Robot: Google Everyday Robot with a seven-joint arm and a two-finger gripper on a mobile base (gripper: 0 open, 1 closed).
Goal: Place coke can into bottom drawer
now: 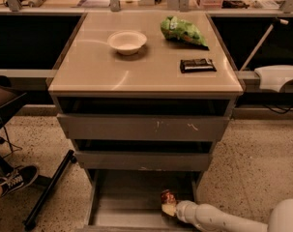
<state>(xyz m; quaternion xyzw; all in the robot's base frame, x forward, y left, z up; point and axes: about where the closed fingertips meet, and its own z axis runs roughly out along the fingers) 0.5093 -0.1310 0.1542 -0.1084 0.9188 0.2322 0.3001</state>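
Placing step: tool (169,210) is down inside the open bottom drawer (122,202), right side, letting go of the coke can (168,196). Next it just needs to finish opening and back away

My gripper (169,209) sits low in the bottom drawer (122,204), right against the coke can (168,196). It hides the can's lower end, and the can's markings are too small to read. The drawer's front is cut off by the bottom edge. My arm (223,220) runs out bottom right. The black bar (197,65) has an unreadable label.
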